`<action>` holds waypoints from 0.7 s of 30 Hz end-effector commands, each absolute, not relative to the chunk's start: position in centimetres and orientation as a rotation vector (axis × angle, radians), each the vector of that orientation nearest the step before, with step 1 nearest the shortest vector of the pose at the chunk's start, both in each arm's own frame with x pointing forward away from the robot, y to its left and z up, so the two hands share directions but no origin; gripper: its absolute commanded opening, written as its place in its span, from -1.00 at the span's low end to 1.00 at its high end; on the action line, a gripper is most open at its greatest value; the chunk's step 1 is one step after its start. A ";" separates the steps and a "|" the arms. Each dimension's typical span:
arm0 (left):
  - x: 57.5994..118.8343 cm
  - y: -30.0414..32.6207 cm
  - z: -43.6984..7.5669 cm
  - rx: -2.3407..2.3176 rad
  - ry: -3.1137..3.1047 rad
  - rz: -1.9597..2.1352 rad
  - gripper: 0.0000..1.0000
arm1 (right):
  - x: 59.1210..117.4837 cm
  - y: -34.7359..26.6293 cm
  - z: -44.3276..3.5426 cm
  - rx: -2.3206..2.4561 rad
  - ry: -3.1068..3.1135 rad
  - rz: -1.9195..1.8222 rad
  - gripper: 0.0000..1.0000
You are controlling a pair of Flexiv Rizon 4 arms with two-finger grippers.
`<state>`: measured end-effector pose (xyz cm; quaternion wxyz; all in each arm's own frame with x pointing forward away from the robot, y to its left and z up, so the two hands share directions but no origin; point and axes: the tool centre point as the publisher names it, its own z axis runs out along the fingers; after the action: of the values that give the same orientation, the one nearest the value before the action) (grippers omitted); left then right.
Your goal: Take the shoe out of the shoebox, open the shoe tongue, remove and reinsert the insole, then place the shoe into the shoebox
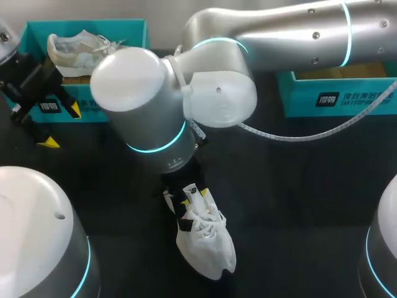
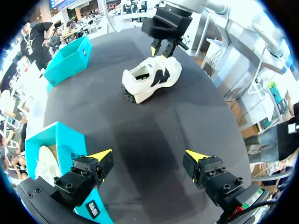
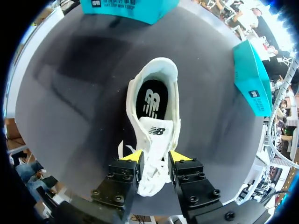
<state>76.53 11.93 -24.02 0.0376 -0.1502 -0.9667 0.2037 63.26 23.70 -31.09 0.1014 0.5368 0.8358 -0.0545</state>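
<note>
A white shoe (image 1: 205, 242) lies on the black table near its front edge, its opening facing up. The black insole (image 3: 150, 100) sits inside it. My right gripper (image 3: 156, 157) comes down over the laced part just ahead of the tongue (image 3: 156, 130), a yellow-tipped finger to each side, not yet shut on the shoe (image 3: 154, 172). In the head view my right gripper's yellow fingertips show above the shoe. My left gripper (image 1: 62, 126) hangs open and empty at the far left, in front of the teal shoebox (image 1: 84, 25). From the left wrist view the shoe (image 2: 152, 79) is far ahead.
The teal shoebox (image 2: 56, 144) holds another pale shoe (image 1: 77, 49). A second teal box (image 1: 335, 96) stands at the back right. A white cable (image 1: 298, 135) trails from my right arm above the table.
</note>
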 end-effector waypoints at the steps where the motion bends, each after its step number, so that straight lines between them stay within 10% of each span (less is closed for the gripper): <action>1: 76.4 12.0 -24.0 -0.462 -2.968 0.623 1.00 | 63.9 23.2 -32.1 1.590 2.493 -0.130 -0.37; 21: 76.4 12.0 -24.0 -0.462 -2.968 0.623 1.00 | 64.6 23.6 -32.6 1.517 2.547 -0.113 -0.74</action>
<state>76.53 11.93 -24.02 0.0376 -0.1502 -0.9667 0.2037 64.72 23.83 -32.74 0.0856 0.5110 0.8544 -0.0395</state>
